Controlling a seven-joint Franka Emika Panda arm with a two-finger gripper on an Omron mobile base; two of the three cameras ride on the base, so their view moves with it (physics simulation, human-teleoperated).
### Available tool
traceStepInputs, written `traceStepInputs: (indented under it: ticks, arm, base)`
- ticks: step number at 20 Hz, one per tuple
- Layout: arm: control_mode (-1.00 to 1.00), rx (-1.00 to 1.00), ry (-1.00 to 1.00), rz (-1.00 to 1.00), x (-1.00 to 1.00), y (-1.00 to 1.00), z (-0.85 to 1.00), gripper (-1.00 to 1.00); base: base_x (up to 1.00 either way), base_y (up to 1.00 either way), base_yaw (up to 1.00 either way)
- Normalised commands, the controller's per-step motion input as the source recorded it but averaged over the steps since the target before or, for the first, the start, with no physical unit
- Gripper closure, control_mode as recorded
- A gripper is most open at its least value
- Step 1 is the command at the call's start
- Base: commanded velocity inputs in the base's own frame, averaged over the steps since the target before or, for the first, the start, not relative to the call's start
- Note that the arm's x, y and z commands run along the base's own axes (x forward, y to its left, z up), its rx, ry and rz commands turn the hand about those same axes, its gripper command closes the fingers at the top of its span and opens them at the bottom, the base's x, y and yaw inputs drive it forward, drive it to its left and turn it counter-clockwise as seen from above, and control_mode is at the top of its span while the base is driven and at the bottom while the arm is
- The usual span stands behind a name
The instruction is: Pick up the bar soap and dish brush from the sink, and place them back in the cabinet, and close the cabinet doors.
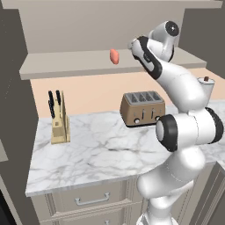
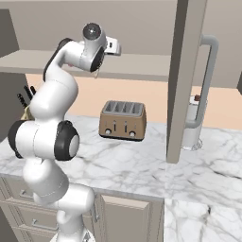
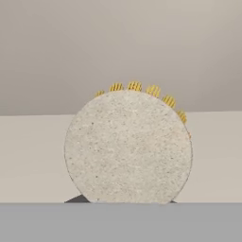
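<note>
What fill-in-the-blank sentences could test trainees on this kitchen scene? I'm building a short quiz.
1. The bar soap rests on the cabinet ____.
2. The toaster on the counter has ____ slots.
3. The knife block stands to the ____ of the toaster in the left base view.
4. In the hand view, the dish brush head has ____ bristles along its top edge.

Missing words: shelf; four; left; yellow

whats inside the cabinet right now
On the cabinet shelf, the bar soap stands on end, and the dish brush head is at the gripper, over the shelf. The arm covers part of the shelf.
</note>
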Motion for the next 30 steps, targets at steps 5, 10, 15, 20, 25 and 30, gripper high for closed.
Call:
traceStepInputs:
  ticks: [5,10,15,20,25,30]
  arm:
    - [-1.0,0.0,-0.06,0.0,0.43,0.0,0.0,1.0]
    - [-1.0,0.0,-0.09,0.01,0.4,0.0,-0.01,1.0]
    - [-1.0,0.0,-0.07,0.01,0.34,0.0,-0.12,1.0]
    - [-1.0,0.0,-0.07,0.01,0.31,0.0,-0.21,1.0]
    - [-1.0,0.0,-0.07,0.0,0.24,0.0,-0.23,1.0]
    - [-1.0,0.0,-0.02,0.0,0.17,0.0,-0.12,1.0]
  base:
    - [0.0,0.0,0.0]
    - [0.0,0.0,0.0]
    - [0.0,0.0,0.0]
    - [0.0,0.0,0.0]
    - [0.0,0.0,0.0]
    - [0.0,0.0,0.0]
